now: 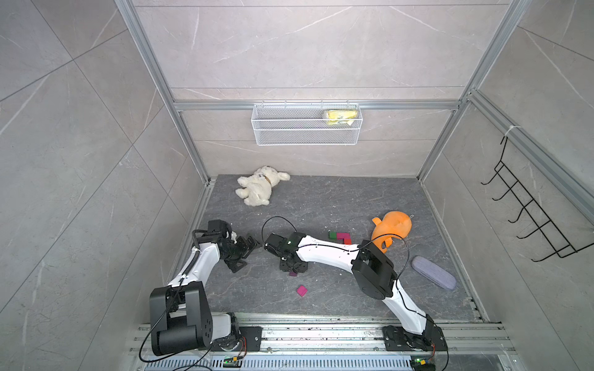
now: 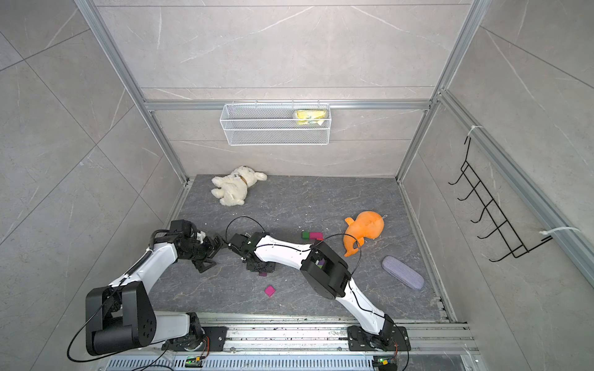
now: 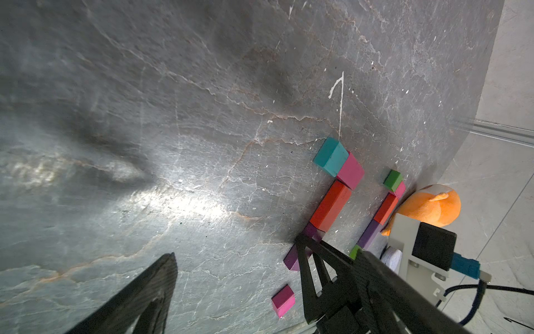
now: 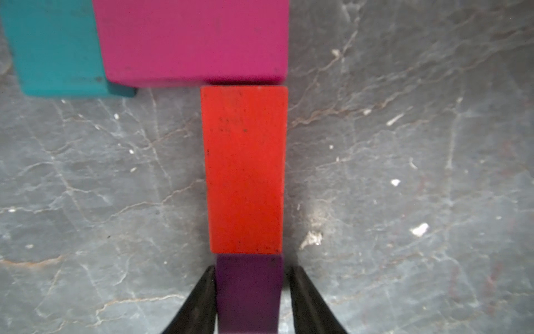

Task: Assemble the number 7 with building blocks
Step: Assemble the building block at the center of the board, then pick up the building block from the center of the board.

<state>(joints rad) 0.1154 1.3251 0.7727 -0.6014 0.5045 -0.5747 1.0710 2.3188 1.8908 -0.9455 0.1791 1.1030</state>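
The dog [image 1: 260, 188] lies back left; nearer, the left gripper [image 1: 249, 253] hangs over the table [image 1: 321, 205], jaws wide and empty. At centre the right gripper [image 4: 252, 270] has narrowed jaws flanking the purple block [image 4: 248, 292] at the foot of a 7 [image 4: 202, 57], whether pinching I cannot tell, and its arm [image 1: 328, 250] covers most of that 7 from above; a loose magenta block [image 1: 301, 290] lies just nearer. Rightward a second 7 [image 3: 385, 208], part-hidden by the arm, lies near the orange toy [image 1: 392, 229], a grey case [image 1: 434, 273] beyond
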